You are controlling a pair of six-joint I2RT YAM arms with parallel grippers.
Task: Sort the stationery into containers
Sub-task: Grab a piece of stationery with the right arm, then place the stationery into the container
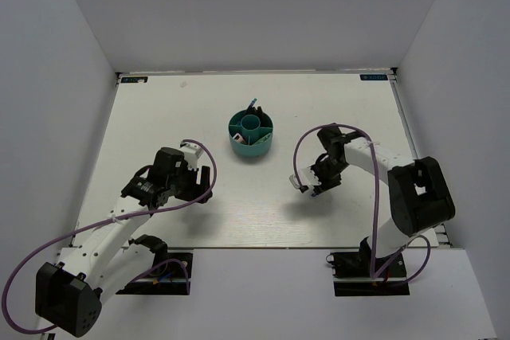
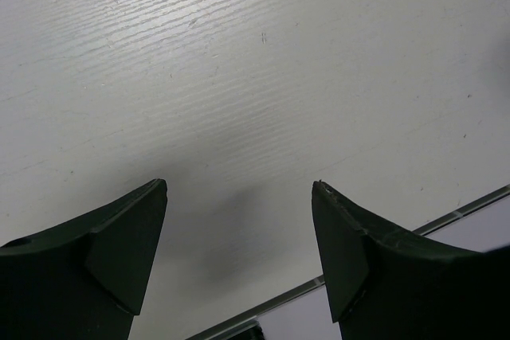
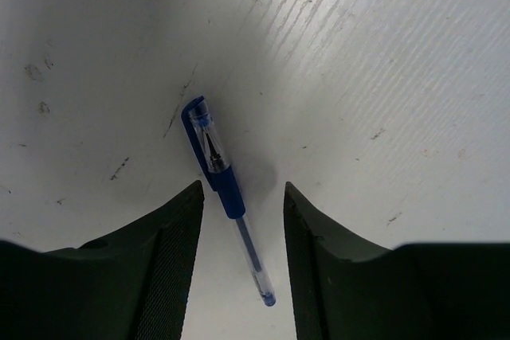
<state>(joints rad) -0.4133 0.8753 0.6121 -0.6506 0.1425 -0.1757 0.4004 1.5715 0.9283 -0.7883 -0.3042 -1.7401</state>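
A thin blue pen (image 3: 213,151) with a clear barrel lies flat on the white table. My right gripper (image 3: 243,189) is open and low over it, one finger on each side of the pen, neither touching it. In the top view this gripper (image 1: 311,185) is right of and nearer than the round teal organiser (image 1: 267,142). A second blue pen (image 1: 253,105) sticks out of a far compartment of the organiser. A pale piece (image 1: 237,138) lies in a left one. My left gripper (image 2: 239,185) is open and empty above bare table; in the top view it (image 1: 204,185) is left of and nearer than the organiser.
The table's near edge with a metal strip (image 2: 446,216) runs just below my left gripper. White walls close off the left, right and far sides. Purple cables (image 1: 299,149) loop beside both arms.
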